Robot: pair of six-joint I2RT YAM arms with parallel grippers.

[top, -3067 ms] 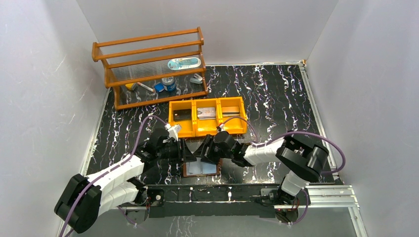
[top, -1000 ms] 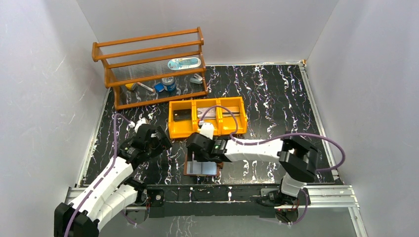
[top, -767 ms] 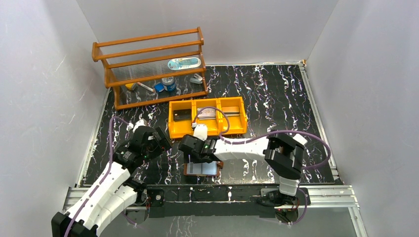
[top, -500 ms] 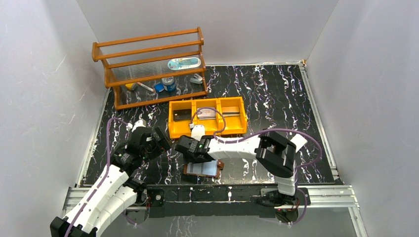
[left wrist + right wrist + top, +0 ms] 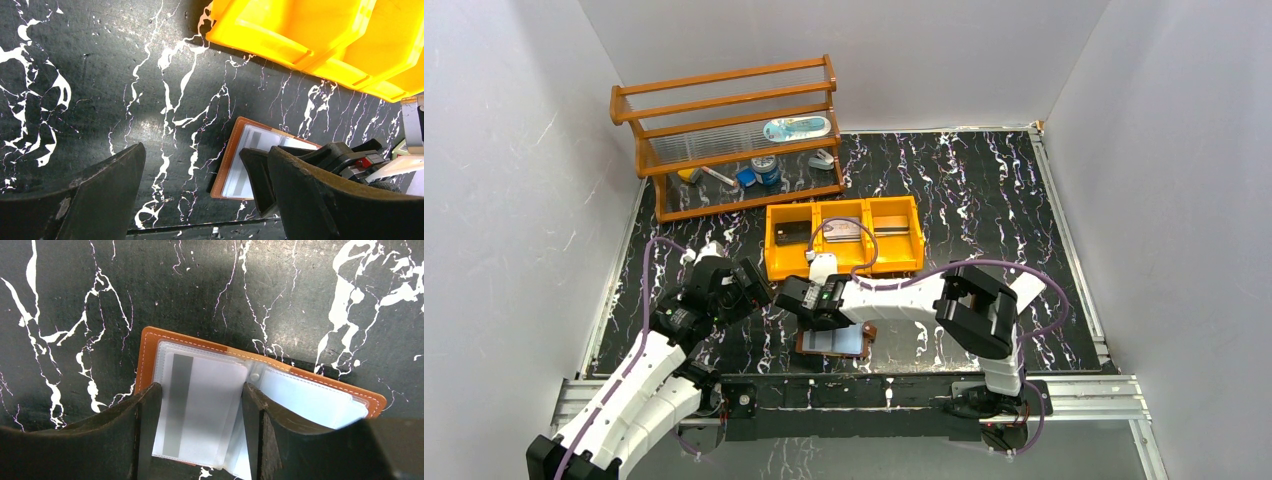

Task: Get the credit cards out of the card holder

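The brown card holder [image 5: 849, 345] lies open and flat near the table's front edge, its pale sleeves facing up. A pale credit card with a grey stripe [image 5: 200, 405] sits in the left sleeve. The right sleeve [image 5: 310, 400] is pale too, and I cannot tell what it holds. My right gripper [image 5: 199, 390] [image 5: 809, 305] is low over the left sleeve, closed, with one finger at each side edge of that card. My left gripper [image 5: 205, 200] [image 5: 749, 285] hovers open to the left of the card holder [image 5: 240, 165], with bare table and the holder's left edge between its fingers.
An orange three-compartment tray [image 5: 844, 262] stands just behind the card holder, with flat card-like things inside. A wooden shelf rack [image 5: 724, 140] with small items stands at the back left. White walls close in both sides. A metal rail [image 5: 904, 385] runs along the front edge.
The right gripper has turned and is now low over the card holder's left sleeve. The left arm, earlier at the holder, has drawn back to the left.
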